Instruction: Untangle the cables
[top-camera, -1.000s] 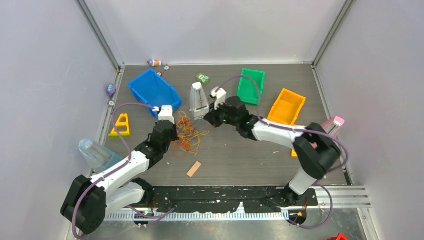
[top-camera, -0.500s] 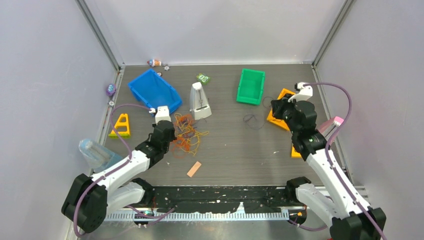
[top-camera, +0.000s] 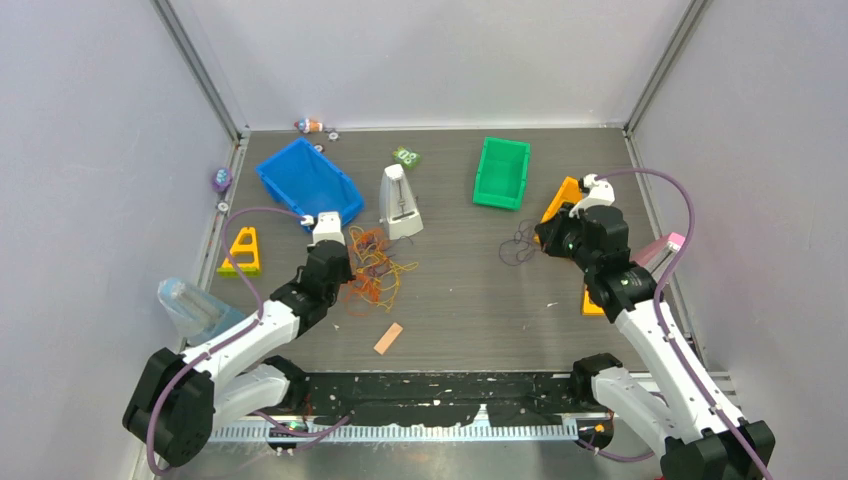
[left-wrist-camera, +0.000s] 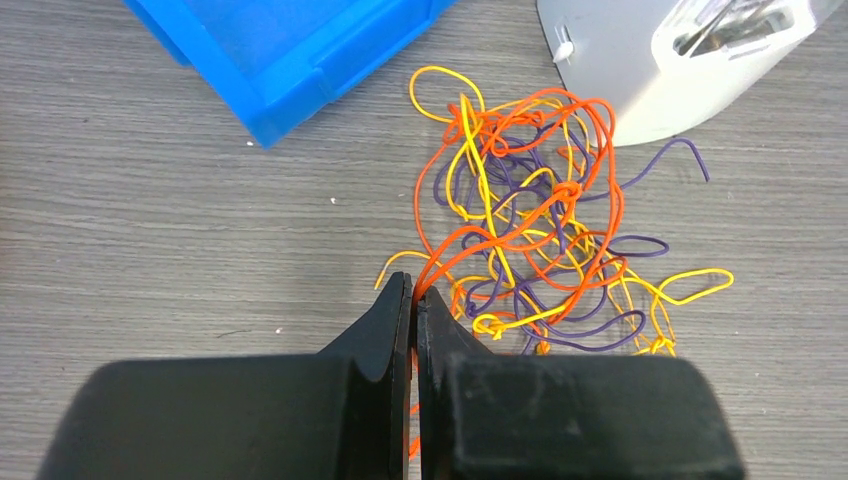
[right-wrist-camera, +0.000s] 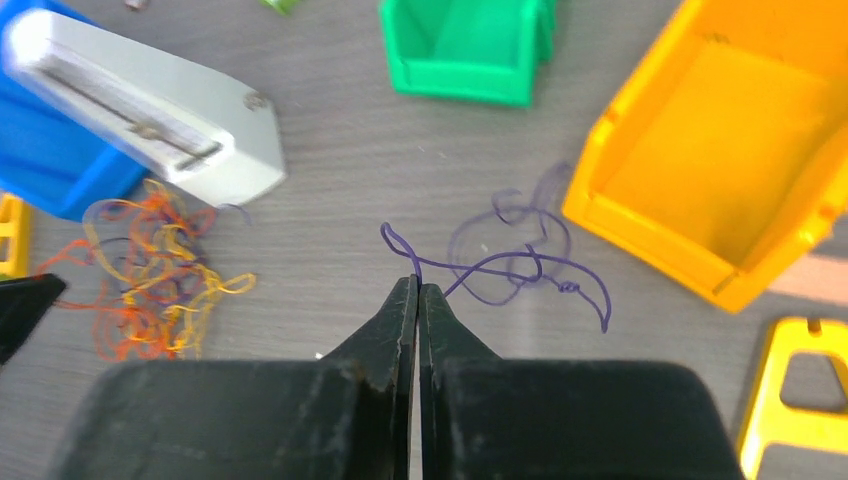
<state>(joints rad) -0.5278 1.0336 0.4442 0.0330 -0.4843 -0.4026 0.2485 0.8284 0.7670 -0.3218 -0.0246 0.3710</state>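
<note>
Cables (left-wrist-camera: 530, 240) are a messy knot of thin orange, yellow and purple wire on the table (left-wrist-camera: 150, 250) between the blue bin (left-wrist-camera: 290, 50) and a grey metronome-ish thing (left-wrist-camera: 680, 60). Left gripper (left-wrist-camera: 413, 290) is pinched tight on an orange strand (left-wrist-camera: 445, 257) at its edge. Right gripper (right-wrist-camera: 418, 290) is clamped on a loose purple strand (right-wrist-camera: 500, 260) beside the yellow bin (right-wrist-camera: 730, 170), well apart.

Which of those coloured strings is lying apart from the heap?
The purple cable pinched by the right gripper, beside the yellow bin; the rest sit in the tangle.
</note>
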